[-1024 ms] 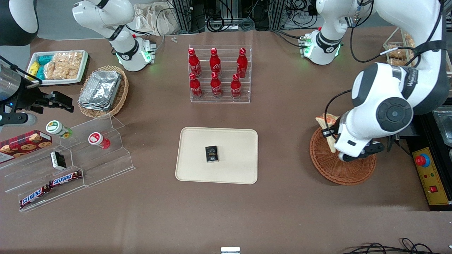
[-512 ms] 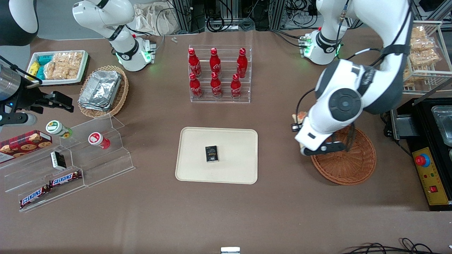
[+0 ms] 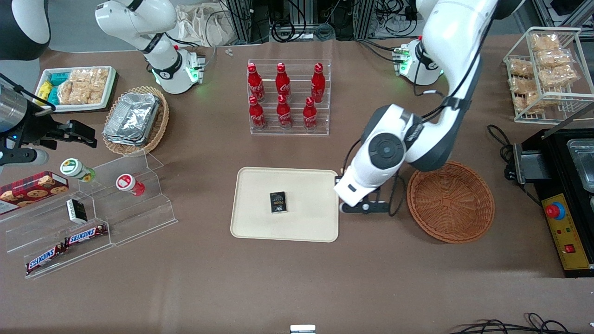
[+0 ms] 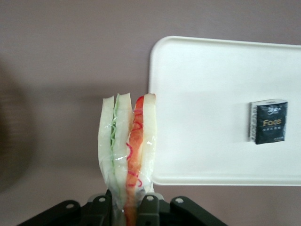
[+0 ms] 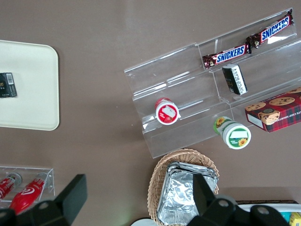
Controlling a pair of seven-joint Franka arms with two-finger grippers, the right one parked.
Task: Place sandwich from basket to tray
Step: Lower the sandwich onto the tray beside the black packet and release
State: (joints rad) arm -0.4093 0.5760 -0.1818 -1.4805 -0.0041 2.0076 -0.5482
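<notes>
My claw (image 4: 126,209) hangs above the brown table just beside the short edge of the large flat cream-beige rectangular tray (image 3: 260,222) that faces the round reddish-brown woven wicker basket (image 3: 450,202). In the front view my own wrist housing hides the claw and its load. Between tray and basket lies a strip of bare table, and I am over it, close to the tray's rounded rim. Most of the tray's floor is open; only a small black box (image 3: 278,202) lies near its middle, well apart from the edge nearest me. A clear acrylic rack of red cola bottles (image 3: 288,97) stands farther from the front camera than the tray, apart from it.

A second ago my arm was over the basket with the wedge just lifted at its rim; half a second ago I was at the basket's tray-side edge. Now I have crossed the gap, and the basket stands empty. The box on the tray has not moved.

In the wrist view my fingers (image 4: 147,207) are clenched on the narrow end of the triangular white-bread sandwich (image 4: 127,157) with green and orange-red filling in clear wrap. It stands out from the claw, with its tip overlapping the tray's rim.
</notes>
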